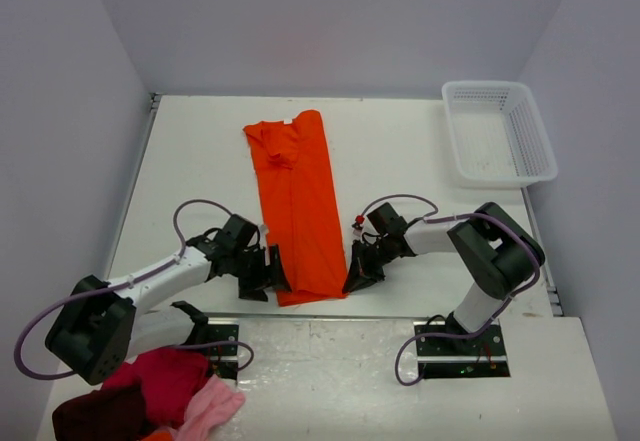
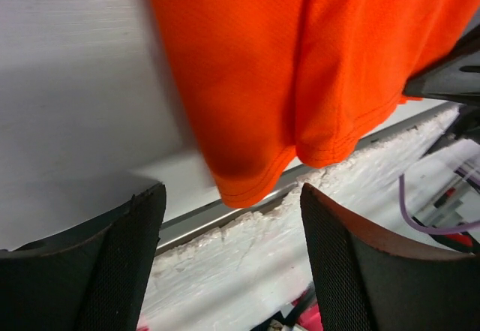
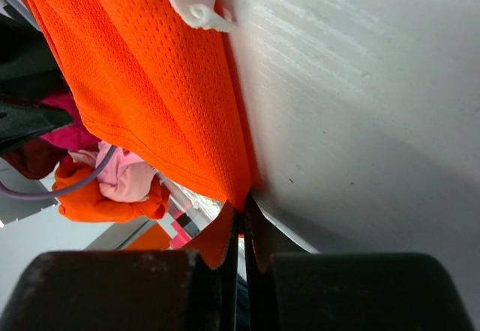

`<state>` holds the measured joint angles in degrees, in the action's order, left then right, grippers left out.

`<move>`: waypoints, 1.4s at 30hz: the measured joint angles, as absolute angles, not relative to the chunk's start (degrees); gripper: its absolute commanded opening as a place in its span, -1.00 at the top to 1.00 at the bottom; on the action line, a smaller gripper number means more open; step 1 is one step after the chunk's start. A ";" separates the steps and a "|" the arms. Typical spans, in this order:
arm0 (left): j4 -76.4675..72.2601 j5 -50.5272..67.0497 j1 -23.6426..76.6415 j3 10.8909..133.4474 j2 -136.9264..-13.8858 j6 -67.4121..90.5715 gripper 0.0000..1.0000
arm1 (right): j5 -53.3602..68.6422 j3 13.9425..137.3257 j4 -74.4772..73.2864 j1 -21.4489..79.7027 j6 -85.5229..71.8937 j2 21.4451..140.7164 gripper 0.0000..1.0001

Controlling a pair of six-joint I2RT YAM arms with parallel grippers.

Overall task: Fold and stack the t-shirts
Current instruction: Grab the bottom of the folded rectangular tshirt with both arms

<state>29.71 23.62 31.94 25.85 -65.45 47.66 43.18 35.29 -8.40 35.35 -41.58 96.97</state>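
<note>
An orange t-shirt (image 1: 297,211) lies on the white table (image 1: 200,161), folded into one long narrow strip. It runs down the middle of the table, collar end toward the table's far side and hem at the table's near edge. The collar end is bunched and wrinkled; the rest lies flat.

The left gripper (image 1: 272,273) sits low at the table's near edge, at the hem's left corner. In the left wrist view its jaws stand wide open (image 2: 232,226), and the two dark fingers (image 2: 120,271) frame the hem of the t-shirt (image 2: 300,68) without touching it. The cloth shows there in two layers with stitched edges.

The right gripper (image 1: 355,279) is at the table's near edge too, at the hem's right corner. In the right wrist view its jaws are closed (image 3: 241,230) and pinch the corner of the t-shirt (image 3: 142,76), with a sliver of orange cloth caught between the fingers.

A white plastic basket (image 1: 495,141) stands at the table's far right corner. A pile of red, pink and dark clothes (image 1: 165,386) lies off the table's near left corner, beside the left arm's base.
</note>
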 measured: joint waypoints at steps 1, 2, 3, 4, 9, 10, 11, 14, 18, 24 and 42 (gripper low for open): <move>28.42 24.49 31.94 25.36 -65.58 47.99 -0.47 | 43.13 35.33 -8.49 35.38 -41.58 96.97 1.00; 27.42 25.30 31.94 24.97 -65.69 48.29 -0.44 | 43.09 35.38 -8.58 35.40 -41.58 96.97 1.00; 26.37 25.93 31.97 24.49 -65.69 48.64 -0.41 | 43.05 35.42 -8.67 35.44 -41.58 96.97 1.00; 25.54 26.59 31.97 24.05 -65.69 48.97 -0.40 | 43.00 35.48 -8.75 35.48 -41.56 96.95 1.00; 22.22 28.14 32.03 21.96 -65.69 50.15 -0.02 | 41.95 35.59 -9.45 35.64 -41.43 96.31 1.00; 21.96 28.14 32.05 21.71 -65.69 50.28 0.01 | 41.82 35.64 -9.61 35.64 -41.39 96.23 1.00; 21.82 28.08 32.08 21.52 -65.76 50.37 0.06 | 41.74 35.68 -9.74 35.64 -41.39 96.23 1.00; 21.65 27.68 32.21 21.23 -66.26 50.57 0.23 | 41.47 35.68 -9.91 35.64 -41.36 95.98 1.00; 20.82 27.94 32.29 21.34 -68.03 50.76 0.26 | 41.34 35.68 -10.02 35.64 -41.32 95.92 1.00; 20.10 28.23 32.49 22.41 -70.78 51.37 0.67 | 41.34 35.68 -10.02 35.64 -41.32 95.92 1.00; 29.67 20.71 32.82 20.32 -60.40 51.42 1.00 | 40.14 35.68 -10.61 35.73 -43.55 95.70 1.00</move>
